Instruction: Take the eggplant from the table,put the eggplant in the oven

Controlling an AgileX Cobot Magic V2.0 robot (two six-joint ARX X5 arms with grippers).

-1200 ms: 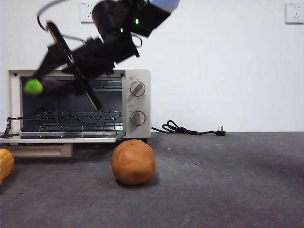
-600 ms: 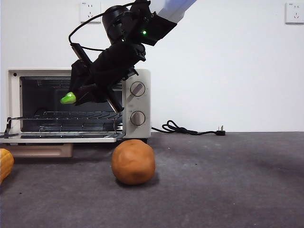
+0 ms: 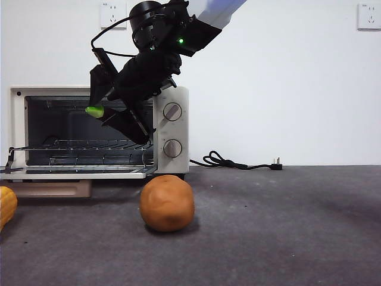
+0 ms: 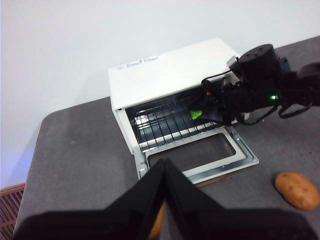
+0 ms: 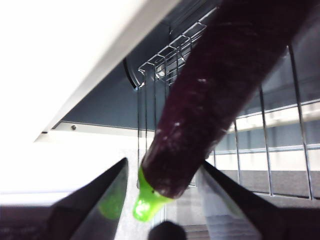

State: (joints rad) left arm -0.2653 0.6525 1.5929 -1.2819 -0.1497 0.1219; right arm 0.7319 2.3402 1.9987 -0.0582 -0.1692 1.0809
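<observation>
Right wrist view — eggplant [image 5: 220, 95] (lengthwise) between right claw [image 5: 162, 195] jaws

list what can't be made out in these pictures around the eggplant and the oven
- Eggplant body: in the front view only its green tip shows; the right gripper and arm cover the rest.
- Yellow-orange item: cut off by the front view's edge.
- Oven knobs: out of sight in the left wrist view.
- Left gripper: dark against the table; what lies right under it is hidden.
</observation>
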